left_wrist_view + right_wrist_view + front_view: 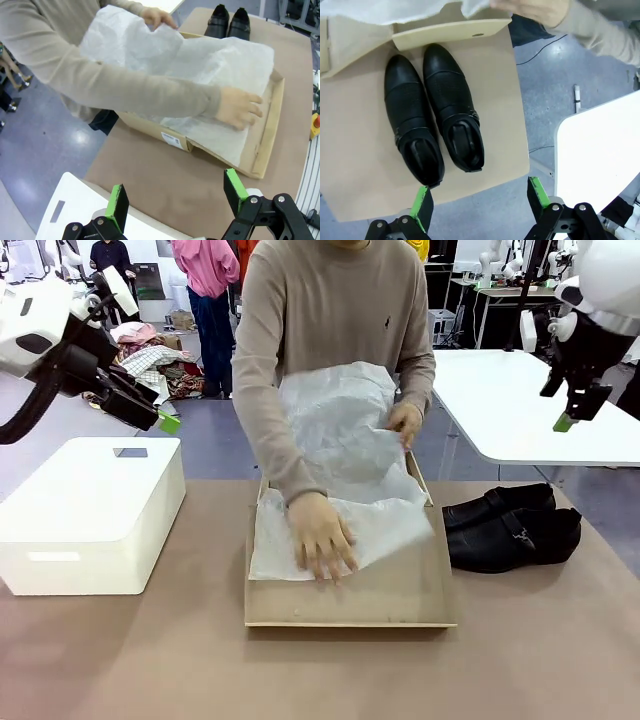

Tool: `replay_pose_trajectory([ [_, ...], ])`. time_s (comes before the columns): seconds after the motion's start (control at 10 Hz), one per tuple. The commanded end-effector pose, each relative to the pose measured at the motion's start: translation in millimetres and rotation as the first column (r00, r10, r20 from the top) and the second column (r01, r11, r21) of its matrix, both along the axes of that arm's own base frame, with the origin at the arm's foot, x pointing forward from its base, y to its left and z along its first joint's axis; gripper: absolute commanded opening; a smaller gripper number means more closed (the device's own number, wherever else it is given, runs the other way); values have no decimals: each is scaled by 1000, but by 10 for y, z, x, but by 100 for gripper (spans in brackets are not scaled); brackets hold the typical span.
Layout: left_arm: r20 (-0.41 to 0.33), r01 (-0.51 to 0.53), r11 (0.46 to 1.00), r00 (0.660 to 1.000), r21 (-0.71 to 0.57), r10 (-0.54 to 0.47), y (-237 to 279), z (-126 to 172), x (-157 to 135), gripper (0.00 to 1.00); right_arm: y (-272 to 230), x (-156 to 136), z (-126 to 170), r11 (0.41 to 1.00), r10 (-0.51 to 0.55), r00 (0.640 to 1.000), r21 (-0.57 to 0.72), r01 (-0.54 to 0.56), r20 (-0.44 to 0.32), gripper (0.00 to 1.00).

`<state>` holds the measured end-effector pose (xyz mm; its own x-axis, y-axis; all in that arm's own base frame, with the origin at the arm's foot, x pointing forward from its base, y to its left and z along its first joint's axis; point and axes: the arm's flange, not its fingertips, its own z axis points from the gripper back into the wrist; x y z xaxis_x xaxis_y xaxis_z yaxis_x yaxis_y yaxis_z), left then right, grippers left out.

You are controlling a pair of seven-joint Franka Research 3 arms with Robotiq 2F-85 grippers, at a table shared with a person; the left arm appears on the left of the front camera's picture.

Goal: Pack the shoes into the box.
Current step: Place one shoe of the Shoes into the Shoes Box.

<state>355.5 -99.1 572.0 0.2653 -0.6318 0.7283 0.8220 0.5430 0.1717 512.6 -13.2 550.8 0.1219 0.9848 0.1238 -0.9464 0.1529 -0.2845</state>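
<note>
Front view: left claw (163, 418), right claw (570, 416) raised, jaws apart.

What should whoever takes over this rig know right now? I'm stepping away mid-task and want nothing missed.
Left gripper: open, fingers empty, raised to the left of the box.
Right gripper: open, empty, hovering above the shoes.
Shoes: side by side on the table, just right of the box and outside it, toes toward it.
Box: open. A person presses the tissue paper down with one hand and holds its far end up with the other hand.
Done: nothing packed yet.
Left: both shoes into the box.
</note>
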Motion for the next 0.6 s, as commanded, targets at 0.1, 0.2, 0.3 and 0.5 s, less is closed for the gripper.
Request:
replay_pose_trajectory([
  [0.1,2,19,1000,1000,-12,-19,13,-8,6,100,-193,184,-325,997,67,998,45,-66,-1,100],
  [0.2,2,19,1000,1000,-12,-19,13,-8,6,100,-248,227,-442,997,61,998,47,-60,-12,100],
  [0.3,2,19,1000,1000,-12,-19,13,-8,6,100,-312,273,-562,996,61,998,62,-59,-25,100],
  [0.5,2,19,1000,1000,-12,-19,13,-8,6,100,-393,379,-741,993,91,995,78,-88,-36,100],
])
